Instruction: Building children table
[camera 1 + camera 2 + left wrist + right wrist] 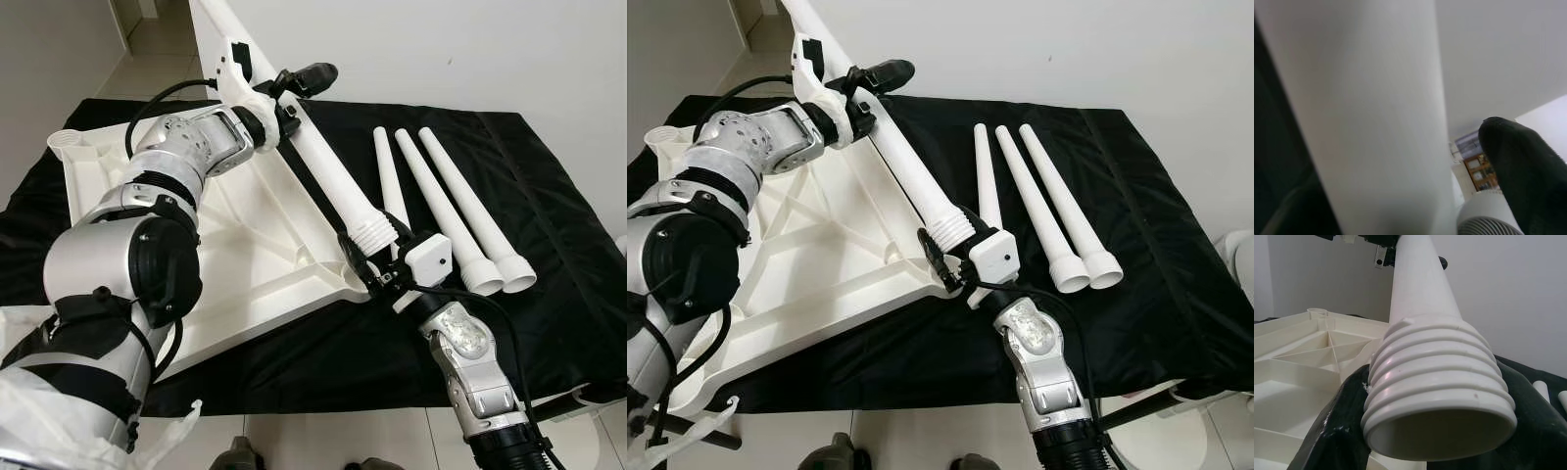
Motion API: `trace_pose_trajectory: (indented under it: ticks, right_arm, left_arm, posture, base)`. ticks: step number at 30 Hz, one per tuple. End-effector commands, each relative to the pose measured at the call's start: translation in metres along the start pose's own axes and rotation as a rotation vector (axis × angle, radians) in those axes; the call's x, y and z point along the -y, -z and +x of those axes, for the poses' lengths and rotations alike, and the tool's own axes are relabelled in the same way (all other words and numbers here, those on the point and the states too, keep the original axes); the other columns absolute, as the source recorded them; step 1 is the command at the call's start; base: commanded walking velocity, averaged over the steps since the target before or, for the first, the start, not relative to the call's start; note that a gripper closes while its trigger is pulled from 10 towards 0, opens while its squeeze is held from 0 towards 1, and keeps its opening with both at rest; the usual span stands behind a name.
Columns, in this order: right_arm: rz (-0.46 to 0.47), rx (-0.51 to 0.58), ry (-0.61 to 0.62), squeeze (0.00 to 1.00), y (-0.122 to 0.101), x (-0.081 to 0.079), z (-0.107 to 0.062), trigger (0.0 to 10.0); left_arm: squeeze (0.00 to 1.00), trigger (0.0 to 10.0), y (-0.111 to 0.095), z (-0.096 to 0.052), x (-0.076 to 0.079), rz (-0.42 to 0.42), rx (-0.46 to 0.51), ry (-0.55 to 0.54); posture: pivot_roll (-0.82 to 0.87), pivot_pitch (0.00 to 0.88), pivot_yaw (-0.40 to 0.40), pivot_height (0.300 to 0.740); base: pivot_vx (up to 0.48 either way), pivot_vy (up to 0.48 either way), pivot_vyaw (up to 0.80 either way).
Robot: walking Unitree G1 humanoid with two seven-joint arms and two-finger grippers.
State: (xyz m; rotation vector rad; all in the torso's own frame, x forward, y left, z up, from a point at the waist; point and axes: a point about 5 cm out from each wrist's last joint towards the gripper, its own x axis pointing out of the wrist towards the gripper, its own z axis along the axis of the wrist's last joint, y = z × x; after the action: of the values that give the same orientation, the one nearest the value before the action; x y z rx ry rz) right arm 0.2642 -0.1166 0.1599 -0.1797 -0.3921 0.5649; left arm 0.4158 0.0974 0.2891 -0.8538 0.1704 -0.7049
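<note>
An upturned white tabletop [245,235] with ribs on its underside lies on a black cloth [558,196]. One white table leg [328,171] slants above it, narrow end up and away. My left gripper [294,90] is open around the leg's upper part; a black finger [1528,181] stands beside the leg [1376,122]. My right gripper [377,257] is shut on the leg's threaded end [1440,396], with black fingers [1332,431] on both sides, just above the tabletop's near right corner [338,286]. Three more legs [446,201] lie side by side on the cloth to the right.
A round corner socket [69,144] shows at the tabletop's far left corner. A white wall [441,49] stands behind the cloth, with tiled floor [323,441] along its front edge. A white object [600,397] sits low at the right.
</note>
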Motion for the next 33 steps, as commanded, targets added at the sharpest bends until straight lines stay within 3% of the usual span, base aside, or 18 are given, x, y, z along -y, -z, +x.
trace_pose_trajectory:
  ticks: [1, 17, 18, 20, 21, 25, 29, 30, 31, 33]
  right_arm:
    - [0.0, -0.038, -0.042, 0.0, 0.006, -0.005, -0.003, 10.0]
    - [0.025, -0.036, -0.043, 0.0, 0.002, -0.001, -0.005, 10.0]
    - [0.058, -0.04, -0.056, 1.0, 0.002, -0.001, -0.005, 10.0]
    - [0.058, -0.04, -0.056, 1.0, 0.002, -0.001, -0.005, 10.0]
    - [0.076, -0.044, -0.063, 1.0, 0.002, -0.001, -0.006, 10.0]
    - [0.079, -0.055, -0.052, 1.0, 0.001, 0.004, -0.008, 10.0]
    - [0.076, -0.078, -0.006, 1.0, 0.0, 0.014, -0.01, 10.0]
    - [0.074, -0.085, 0.013, 0.78, -0.001, 0.017, -0.008, 10.0]
    - [0.064, -0.094, 0.022, 0.0, -0.002, 0.02, -0.006, 10.0]
    - [0.025, -0.127, 0.052, 0.0, -0.001, 0.027, -0.003, 10.0]
  left_arm:
    - [0.0, 0.0, -0.012, 0.001, 0.01, 0.01, 0.046, 0.036]
    - [0.0, 0.0, -0.014, 0.003, 0.015, -0.002, 0.058, 0.076]
    - [0.0, 3.0, -0.013, 0.003, 0.013, 0.011, 0.058, 0.059]
    - [0.0, 3.0, -0.013, 0.003, 0.013, 0.011, 0.058, 0.059]
    - [0.0, 10.0, -0.013, 0.003, 0.012, 0.03, 0.06, 0.039]
    - [0.0, 10.0, -0.016, 0.003, 0.013, 0.063, 0.071, 0.032]
    - [0.0, 10.0, -0.02, 0.005, 0.018, 0.191, 0.099, 0.035]
    - [0.0, 10.0, -0.02, 0.007, 0.019, 0.253, 0.104, 0.027]
    - [0.0, 10.0, -0.017, 0.008, 0.019, 0.311, 0.098, 0.017]
    - [0.0, 10.0, -0.014, 0.01, 0.018, 0.4, 0.093, -0.009]
  posture:
    - [-0.02, 0.0, 0.02, 0.74]
    - [-0.02, 0.0, 0.004, 0.74]
    - [-0.02, 0.0, 0.002, 0.74]
    - [-0.02, 0.0, 0.002, 0.74]
    - [-0.02, 0.0, 0.002, 0.74]
    - [-0.02, 0.0, 0.0, 0.74]
    - [-0.01, 0.0, -0.003, 0.74]
    - [-0.01, 0.0, -0.003, 0.74]
    - [-0.01, 0.0, -0.006, 0.74]
    - [-0.01, 0.0, -0.006, 0.74]
  base:
    - [0.0, 0.0, 0.0]
    - [0.0, 0.0, 0.0]
    - [0.0, 0.0, 0.0]
    - [0.0, 0.0, 0.0]
    - [0.0, 0.0, 0.0]
    - [0.0, 0.0, 0.0]
    - [0.0, 0.0, 0.0]
    - [0.0, 0.0, 0.0]
    - [0.0, 0.0, 0.0]
    - [0.0, 0.0, 0.0]
